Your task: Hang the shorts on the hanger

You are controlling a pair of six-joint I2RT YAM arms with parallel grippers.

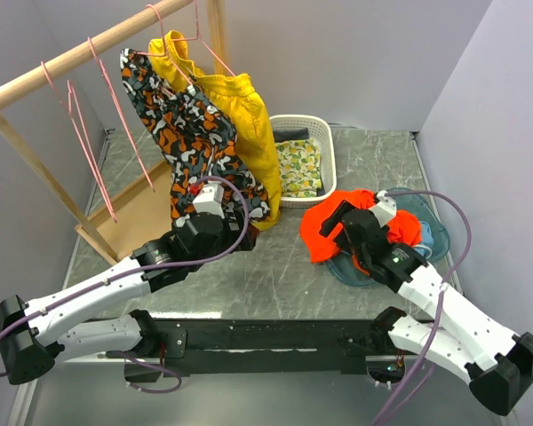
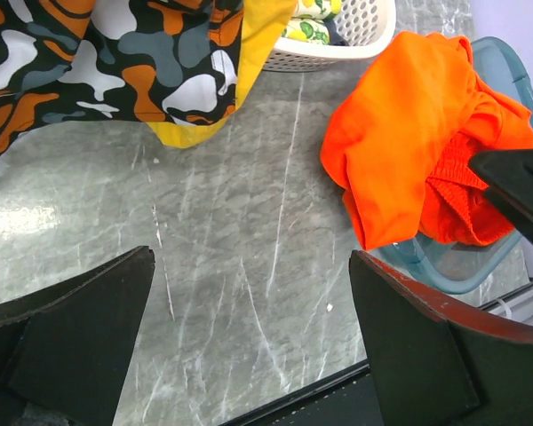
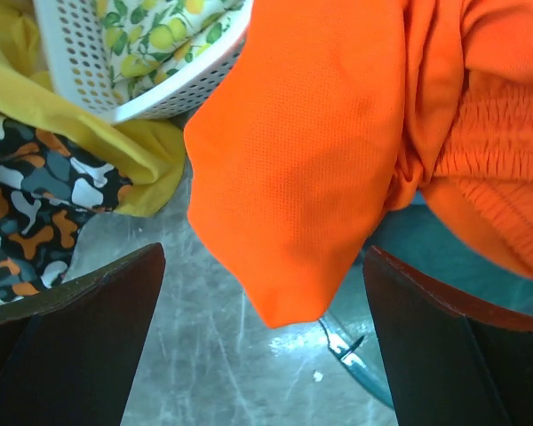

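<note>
Because the shorts [image 1: 313, 232] lie bunched in a heap rather than spread flat, partly on a blue-green tray [image 1: 437, 238] just right of the white basket [image 1: 330, 164] and with one leg spilling onto the grey surface [image 1: 275, 266], a loose fold is on offer for a pinch. The right fingers [image 3: 80, 337] hover directly above that fold, spread wide and holding nothing, which reads as lining up a grasp. The left fingers [image 2: 71, 328], equally wide and empty, sit over bare surface in front and left of the basket, probably kept free to handle the hanger [image 1: 89, 146]. It hangs empty on the wooden rail [image 1: 71, 60] well left of the basket, beyond the camouflage shorts [image 1: 191, 133] and yellow shorts [image 1: 253, 124] draped beside the basket.
</note>
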